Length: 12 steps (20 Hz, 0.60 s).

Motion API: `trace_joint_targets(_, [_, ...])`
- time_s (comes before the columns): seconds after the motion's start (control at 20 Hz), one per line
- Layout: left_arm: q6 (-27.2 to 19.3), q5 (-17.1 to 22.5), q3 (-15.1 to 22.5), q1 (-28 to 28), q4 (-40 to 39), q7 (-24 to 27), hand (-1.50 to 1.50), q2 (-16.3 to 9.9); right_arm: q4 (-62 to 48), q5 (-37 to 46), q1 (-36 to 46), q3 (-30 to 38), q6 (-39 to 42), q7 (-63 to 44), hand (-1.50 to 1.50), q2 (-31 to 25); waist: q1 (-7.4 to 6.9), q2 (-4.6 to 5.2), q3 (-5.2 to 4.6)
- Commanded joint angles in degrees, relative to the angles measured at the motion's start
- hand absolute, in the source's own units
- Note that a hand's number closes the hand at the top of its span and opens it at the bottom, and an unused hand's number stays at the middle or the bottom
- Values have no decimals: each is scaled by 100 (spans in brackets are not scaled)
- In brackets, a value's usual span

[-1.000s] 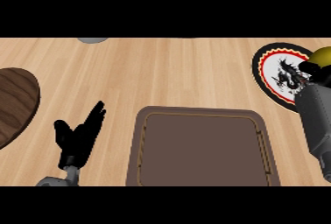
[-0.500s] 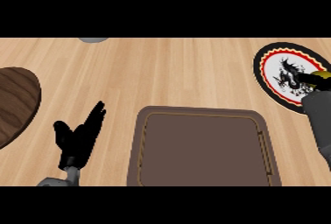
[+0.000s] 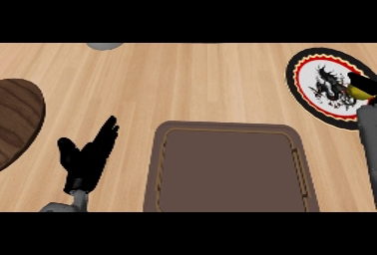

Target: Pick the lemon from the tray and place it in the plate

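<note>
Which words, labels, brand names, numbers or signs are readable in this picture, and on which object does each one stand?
No readable text, number or brand appears anywhere in the head view.
plate: only a black dragon-like drawing inside red and yellow rings, no letters.
tray: plain brown, no marking.
counter: bare wood grain only.
dark wooden board at the left edge: no marking.

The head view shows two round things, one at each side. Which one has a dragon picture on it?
The plate at the right has it: white centre, red and black rim. The round wooden board at the left edge is plain dark wood.
</note>
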<state>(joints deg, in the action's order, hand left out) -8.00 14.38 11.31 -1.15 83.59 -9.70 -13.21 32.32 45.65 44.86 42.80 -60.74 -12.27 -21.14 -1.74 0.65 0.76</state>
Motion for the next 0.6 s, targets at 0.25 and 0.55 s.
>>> trace_joint_targets(0.25, [50, -111, -49, 109, -535, 135, 0, 88, 1304, -2433, -789, 441, 938, 2110, -150, 566, 169, -37, -61])
trace_joint_targets(0.55, [-203, -266, 33, 330, -135, -4, 0, 241, 2625, -2866, -1973, 26, 2196, 2073, -150, 1103, 299, -109, -81])
